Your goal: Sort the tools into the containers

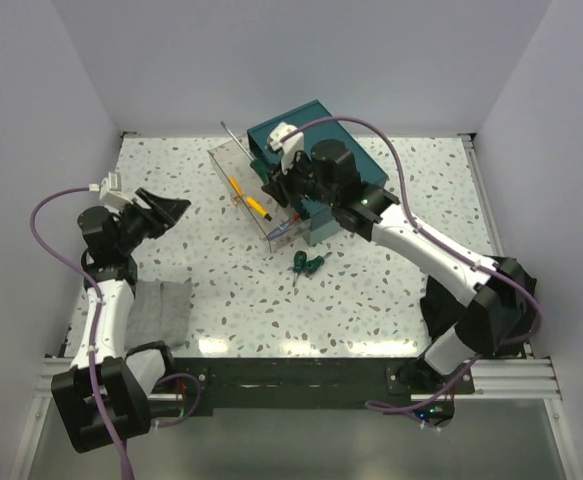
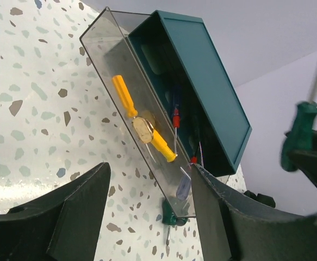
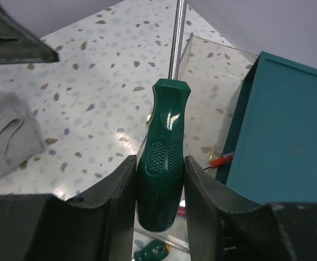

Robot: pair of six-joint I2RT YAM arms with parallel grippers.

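Right end effector (image 3: 159, 182) clamped on a green screwdriver (image 3: 168, 125) above the clear drawer (image 3: 207, 60).
The drawer juts from the teal box (image 3: 288, 136) at far centre of the desk (image 1: 221, 290); the left end effector (image 2: 147, 212) hovers at left, fingers apart.

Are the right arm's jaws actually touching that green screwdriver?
Touching. The right wrist view shows both jaws pressed against the handle of the green screwdriver, no gap either side.

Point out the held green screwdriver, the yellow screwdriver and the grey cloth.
green screwdriver (image 3: 161, 162): right wrist view, ribbed handle.
yellow screwdriver (image 2: 124, 98): left wrist view, upper handle.
grey cloth (image 1: 161, 310): top external view, its middle.
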